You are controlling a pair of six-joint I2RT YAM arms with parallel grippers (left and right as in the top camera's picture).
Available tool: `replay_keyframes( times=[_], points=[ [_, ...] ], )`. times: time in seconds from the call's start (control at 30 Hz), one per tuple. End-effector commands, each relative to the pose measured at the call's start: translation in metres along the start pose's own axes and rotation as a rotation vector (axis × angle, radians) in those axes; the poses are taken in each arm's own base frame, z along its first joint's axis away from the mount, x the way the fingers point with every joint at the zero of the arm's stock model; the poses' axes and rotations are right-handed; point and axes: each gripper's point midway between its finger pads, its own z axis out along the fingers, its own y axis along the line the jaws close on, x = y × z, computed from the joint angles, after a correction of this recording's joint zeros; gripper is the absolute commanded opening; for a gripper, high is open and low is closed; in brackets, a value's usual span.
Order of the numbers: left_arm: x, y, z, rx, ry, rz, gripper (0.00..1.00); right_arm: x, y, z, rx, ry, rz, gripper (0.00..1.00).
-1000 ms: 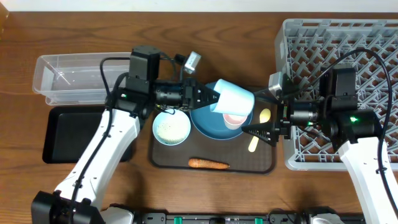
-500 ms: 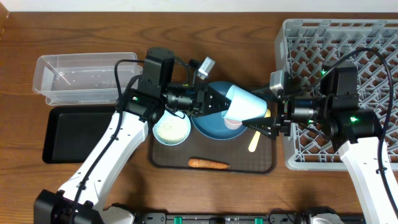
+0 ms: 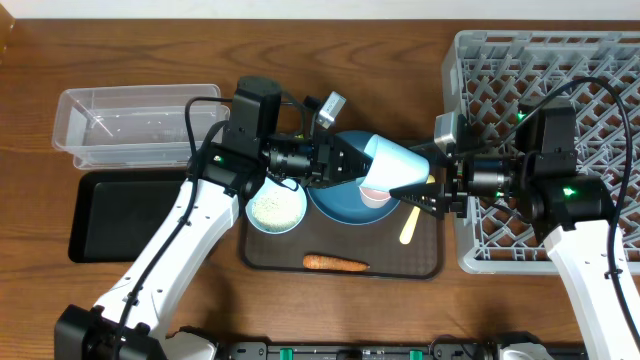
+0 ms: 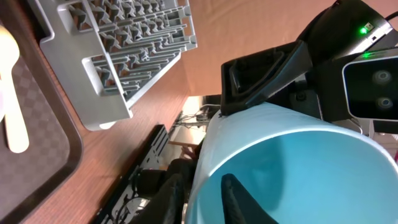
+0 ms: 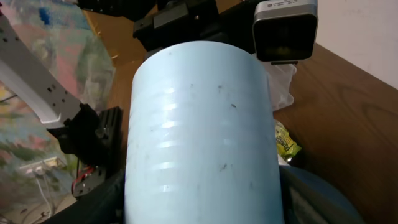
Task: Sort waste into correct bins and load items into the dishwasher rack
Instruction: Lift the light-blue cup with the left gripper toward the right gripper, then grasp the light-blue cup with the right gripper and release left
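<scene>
My jaws on the left gripper [image 3: 352,165] stand narrowly apart with the wall of the light-blue cup [image 3: 395,165] loose between them. One finger [image 4: 239,196] is inside the mouth and the other is outside. My right gripper [image 3: 415,178] faces it from the right, its jaws part open on either side of the cup's closed end. I cannot tell whether they press on it.

The cup lies tipped on its side in the air, over the right part of the dark-blue bowl [image 3: 335,200]. The pink cup [image 3: 375,195] shows just beneath it. The bowl sits on the brown tray [image 3: 270,255], with the whitish bowl [image 3: 275,208] to its left, the pale yellow spoon [image 3: 410,225] to its right and the carrot [image 3: 335,264] near me. The dishwasher rack [image 3: 600,60] is at the far right. The clear tub [image 3: 130,125] and black tray [image 3: 120,215] are at the left.
</scene>
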Motion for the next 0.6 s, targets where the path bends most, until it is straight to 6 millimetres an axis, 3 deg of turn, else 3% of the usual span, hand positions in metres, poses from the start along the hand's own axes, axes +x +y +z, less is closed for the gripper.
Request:
replay_keyframes(
  times=[0.0, 0.1, 0.2, 0.3, 0.4, 0.5, 0.57],
  points=[
    [0.000, -0.007, 0.000, 0.015, 0.009, 0.019, 0.24, -0.008, 0.005, 0.001, -0.020, -0.014, -0.030, 0.61],
    [0.000, -0.007, 0.000, 0.014, 0.009, 0.020, 0.27, -0.008, 0.005, 0.001, -0.021, -0.013, -0.030, 0.60],
    [0.000, -0.007, 0.000, 0.014, 0.008, 0.029, 0.39, -0.007, 0.004, 0.001, -0.015, -0.009, -0.020, 0.60],
    [-0.004, -0.003, 0.000, -0.009, -0.014, 0.037, 0.53, -0.001, -0.008, 0.001, 0.052, 0.030, 0.031, 0.61],
    [-0.011, 0.004, 0.000, -0.051, -0.056, 0.043, 0.58, 0.009, -0.024, -0.002, 0.151, 0.082, 0.092, 0.60],
    [-0.018, 0.022, -0.003, -0.143, -0.110, 0.068, 0.59, 0.021, -0.043, -0.007, 0.275, 0.139, 0.155, 0.58],
    [-0.021, 0.048, -0.009, -0.275, -0.155, 0.046, 0.60, 0.032, -0.060, -0.015, 0.394, 0.182, 0.221, 0.57]
  ],
)
